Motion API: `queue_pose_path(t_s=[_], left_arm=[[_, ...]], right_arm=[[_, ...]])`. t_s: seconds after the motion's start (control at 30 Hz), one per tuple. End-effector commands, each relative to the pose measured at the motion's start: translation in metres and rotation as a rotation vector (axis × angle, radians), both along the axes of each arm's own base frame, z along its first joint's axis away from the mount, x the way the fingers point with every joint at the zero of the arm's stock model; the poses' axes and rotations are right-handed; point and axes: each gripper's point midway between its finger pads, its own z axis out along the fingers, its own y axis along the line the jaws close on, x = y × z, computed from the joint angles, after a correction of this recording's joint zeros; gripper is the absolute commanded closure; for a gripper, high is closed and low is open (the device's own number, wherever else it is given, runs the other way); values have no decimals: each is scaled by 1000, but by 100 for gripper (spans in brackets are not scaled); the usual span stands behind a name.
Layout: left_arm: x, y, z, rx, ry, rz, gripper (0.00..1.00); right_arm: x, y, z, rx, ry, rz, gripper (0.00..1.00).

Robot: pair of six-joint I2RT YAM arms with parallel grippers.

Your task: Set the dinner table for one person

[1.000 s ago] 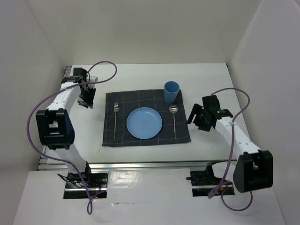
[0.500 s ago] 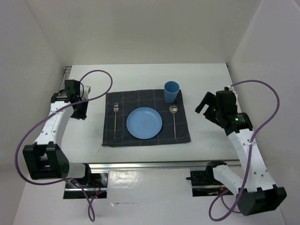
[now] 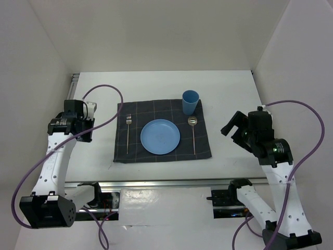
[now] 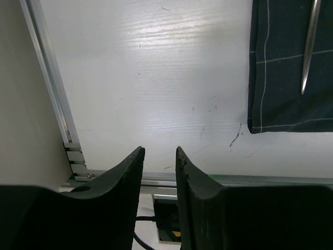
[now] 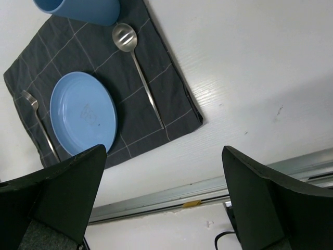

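The white dinner table (image 3: 156, 86) carries a dark checked placemat (image 3: 202, 147). On the mat lie a blue plate (image 3: 160, 136), a fork (image 3: 128, 134) to its left, a spoon (image 3: 193, 133) to its right and an upright blue cup (image 3: 190, 101) at the far right corner. My left gripper (image 3: 80, 136) hovers left of the mat, its jaws a narrow gap apart and empty (image 4: 158, 151). My right gripper (image 3: 234, 134) hovers right of the mat, wide open and empty (image 5: 164, 151). The right wrist view shows the plate (image 5: 83, 112), spoon (image 5: 138, 62), fork (image 5: 39, 122) and cup (image 5: 78, 9).
Silver rails run along the table's left edge (image 4: 52, 78) and near edge (image 5: 208, 187). White walls close in the left, far and right sides. Purple cables loop off both arms. The mat's near left corner (image 4: 281, 78) and the fork handle (image 4: 309, 47) show in the left wrist view.
The left arm has drawn back toward the near edge. The left gripper moved from beside the mat's far left corner outward and nearer. The right gripper moved right, away from the mat.
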Motion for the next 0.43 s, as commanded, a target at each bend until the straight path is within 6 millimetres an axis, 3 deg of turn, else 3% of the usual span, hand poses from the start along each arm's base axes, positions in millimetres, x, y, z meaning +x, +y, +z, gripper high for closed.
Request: queue_pose_path(t_s=[0.0,0.4], left_arm=[[-3,-4,1,-18,9,-39,61],[0,-3,1,-15,10,-41,60]], right_arm=[[-10,7,3,33,1,28,0],[-19,2,5,34,-18,-5,0]])
